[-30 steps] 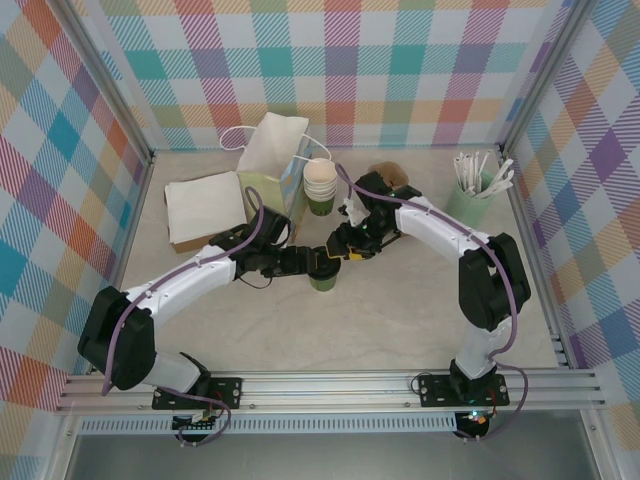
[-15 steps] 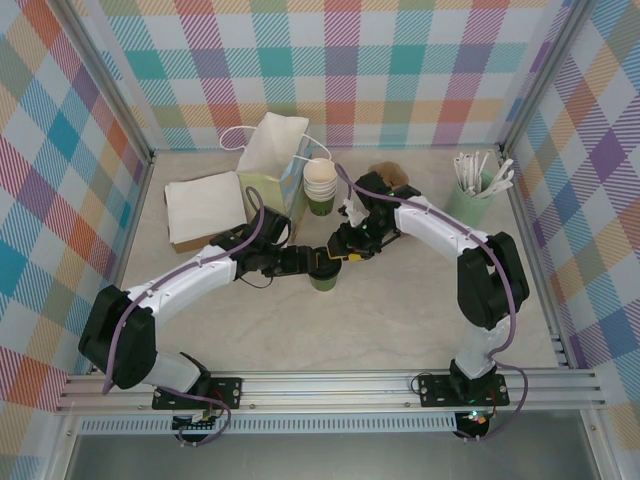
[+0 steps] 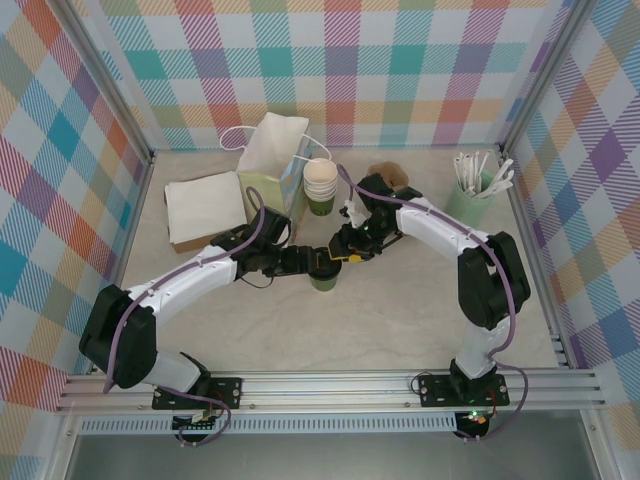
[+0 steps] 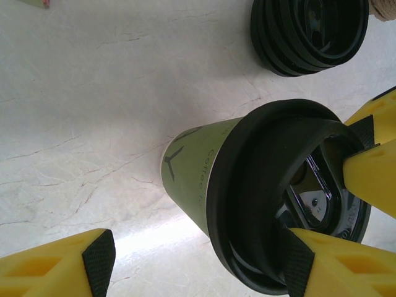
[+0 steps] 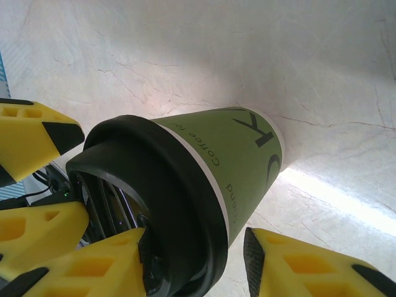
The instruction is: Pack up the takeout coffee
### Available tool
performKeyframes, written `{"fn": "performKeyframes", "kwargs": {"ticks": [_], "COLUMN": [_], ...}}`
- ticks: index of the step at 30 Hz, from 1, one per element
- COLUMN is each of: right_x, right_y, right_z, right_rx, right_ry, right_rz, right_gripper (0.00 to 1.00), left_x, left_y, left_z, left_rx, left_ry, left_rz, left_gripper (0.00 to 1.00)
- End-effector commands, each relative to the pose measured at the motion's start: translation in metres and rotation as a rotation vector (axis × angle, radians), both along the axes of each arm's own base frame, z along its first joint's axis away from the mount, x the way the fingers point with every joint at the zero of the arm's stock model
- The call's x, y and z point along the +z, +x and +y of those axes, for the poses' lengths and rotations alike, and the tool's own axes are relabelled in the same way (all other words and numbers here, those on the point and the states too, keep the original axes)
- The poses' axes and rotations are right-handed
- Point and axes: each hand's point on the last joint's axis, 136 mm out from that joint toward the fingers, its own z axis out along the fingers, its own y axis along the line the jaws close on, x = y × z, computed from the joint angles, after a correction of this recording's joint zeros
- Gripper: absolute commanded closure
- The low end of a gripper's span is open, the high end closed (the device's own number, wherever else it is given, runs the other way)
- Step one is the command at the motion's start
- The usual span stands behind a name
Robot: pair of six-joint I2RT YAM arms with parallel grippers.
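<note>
The takeout coffee cup (image 3: 323, 281), dark green with a cream rim, stands at mid-table wearing its black lid (image 4: 260, 185). Both grippers meet over it. My left gripper (image 3: 312, 262) is open: in the left wrist view one pad rests at the lid's edge, and the other finger (image 4: 62, 266) stands far off the cup wall (image 4: 192, 167). My right gripper (image 5: 195, 257) straddles the lid's rim (image 5: 167, 185). One of its pads is on the lid's top. The other sits beside the cup wall (image 5: 241, 154) with a thin gap showing.
A stack of spare black lids (image 4: 309, 31) lies just behind the cup. Farther back stand nested cups (image 3: 320, 180), a white paper bag (image 3: 270, 148) and a napkin box (image 3: 205, 208). A mint pot of white sticks (image 3: 475, 190) is at the back right.
The right gripper's jaws have drawn a little closer together around the lid's rim. Both arms and the cup stay where they were.
</note>
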Motion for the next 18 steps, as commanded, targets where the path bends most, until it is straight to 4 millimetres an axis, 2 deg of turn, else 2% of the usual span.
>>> {"fn": "performKeyframes", "kwargs": {"ticks": [1,9,18], "right_x": [-0.032,0.013,0.032], "right_y": [-0.018,0.005,0.008], "right_z": [-0.028,0.0,-0.006], "right_rx": [0.007,0.009,0.013], "right_ry": [-0.182,-0.023,-0.051], "right_rz": [0.074,-0.037,-0.123], "right_gripper": [0.54,0.47,0.36], "left_x": [-0.023,0.023,0.064], "left_y": [-0.016,0.004,0.013], "left_z": [0.019,0.01,0.023], "left_rx": [0.001,0.009,0.052], "left_ry": [0.107,0.023,-0.058], "left_rz": [0.092,-0.006,-0.086], "left_gripper": [0.27,0.19,0.16]}}
